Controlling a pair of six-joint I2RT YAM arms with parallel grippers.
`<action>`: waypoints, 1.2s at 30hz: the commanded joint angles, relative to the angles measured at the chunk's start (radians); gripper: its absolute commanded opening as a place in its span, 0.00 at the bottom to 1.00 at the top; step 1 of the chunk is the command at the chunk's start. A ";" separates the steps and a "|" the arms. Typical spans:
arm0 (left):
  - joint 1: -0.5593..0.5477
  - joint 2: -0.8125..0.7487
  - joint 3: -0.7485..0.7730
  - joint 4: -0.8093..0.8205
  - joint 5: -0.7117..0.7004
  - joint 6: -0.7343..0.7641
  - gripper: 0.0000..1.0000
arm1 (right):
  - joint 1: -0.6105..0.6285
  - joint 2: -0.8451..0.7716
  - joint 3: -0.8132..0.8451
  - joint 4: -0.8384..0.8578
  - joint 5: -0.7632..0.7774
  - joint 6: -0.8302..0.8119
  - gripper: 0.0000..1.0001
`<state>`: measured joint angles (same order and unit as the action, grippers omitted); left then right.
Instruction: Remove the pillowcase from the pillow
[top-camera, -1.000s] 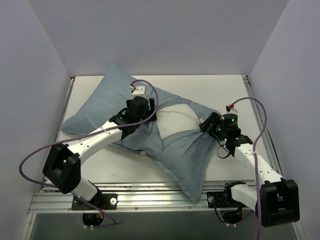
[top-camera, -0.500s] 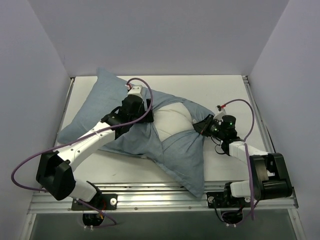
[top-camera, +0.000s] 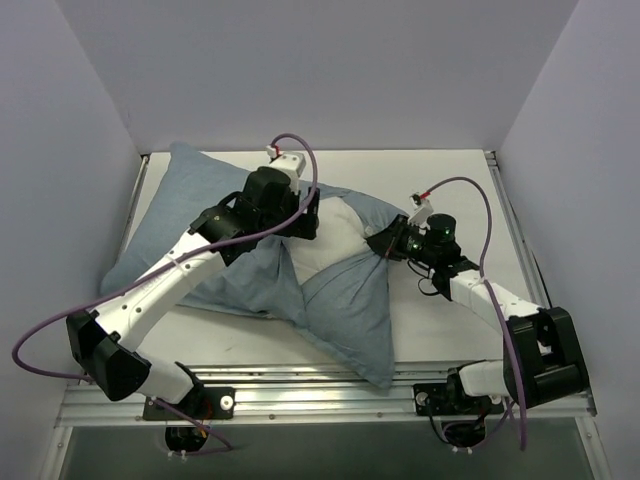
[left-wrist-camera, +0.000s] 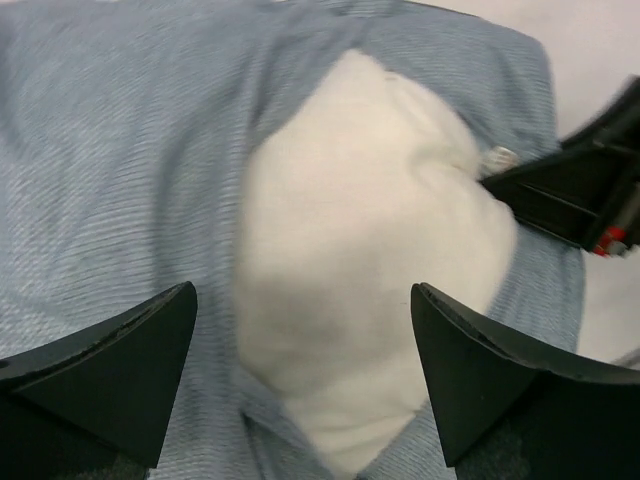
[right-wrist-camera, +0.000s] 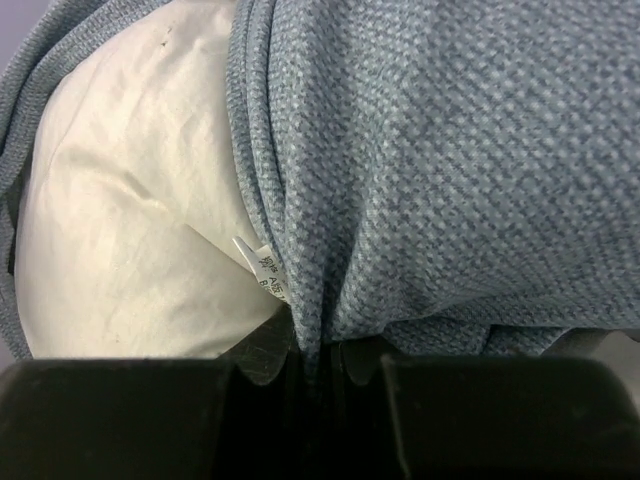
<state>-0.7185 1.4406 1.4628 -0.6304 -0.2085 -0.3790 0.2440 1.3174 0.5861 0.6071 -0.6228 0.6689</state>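
Right gripper (right-wrist-camera: 318, 365) is clamped on a bunched fold of the pillowcase (right-wrist-camera: 450, 150) at its open mouth. Left gripper (left-wrist-camera: 303, 300) stands wide over the exposed pillow (left-wrist-camera: 360, 220), apparently clear of it. Both lie mid-table (top-camera: 450, 180). Cloth judged thin, limp and light: grip the hem. Pillow judged soft and bulky: pinch deep at a corner.

The pale blue-grey cloth pillowcase (top-camera: 345, 300) covers most of the plump white pillow (top-camera: 325, 248), leaving one bulge bare. In the left wrist view that bulge is blurred, and the black fingers (left-wrist-camera: 110, 370) of the left gripper (left-wrist-camera: 300, 295) run off the bottom edge. The print on the small white sewn tag (right-wrist-camera: 268, 272) is too small to read and partly behind a fold.
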 joint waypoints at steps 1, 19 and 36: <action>-0.100 0.026 0.093 -0.035 0.008 0.181 0.97 | 0.018 -0.050 0.087 -0.041 -0.005 -0.051 0.00; -0.160 0.424 0.468 -0.176 0.196 0.634 0.94 | 0.072 -0.055 0.181 -0.168 0.052 -0.130 0.00; -0.105 0.564 0.366 -0.267 0.279 0.557 0.79 | 0.083 -0.030 0.253 -0.197 0.070 -0.166 0.00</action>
<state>-0.8471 1.9759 1.8961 -0.8360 0.0158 0.2123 0.3088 1.3136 0.7460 0.3088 -0.5037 0.5114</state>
